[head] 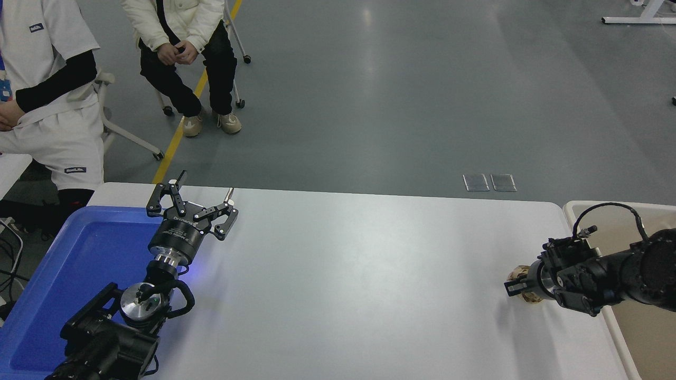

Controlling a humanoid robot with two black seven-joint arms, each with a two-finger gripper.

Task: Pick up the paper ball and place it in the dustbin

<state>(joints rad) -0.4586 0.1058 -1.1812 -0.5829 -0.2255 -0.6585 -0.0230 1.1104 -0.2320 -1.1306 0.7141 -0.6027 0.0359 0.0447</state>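
Note:
The tan-brown paper ball (518, 274) is clamped in my right gripper (520, 286), which comes in from the right edge and points left, just over the table's right end. Only bits of the ball show around the black fingers. The beige dustbin (569, 210) stands right beside the table's right edge, under my right forearm; its smooth tan inside shows behind and below the arm. My left gripper (203, 196) is parked at the lower left with its fingers spread open and empty.
A bright blue tray (79, 253) lies at the table's left end, under my left arm. Two people sit at the far left: one in white close to the table corner (58, 126), one on a chair further back (185, 53).

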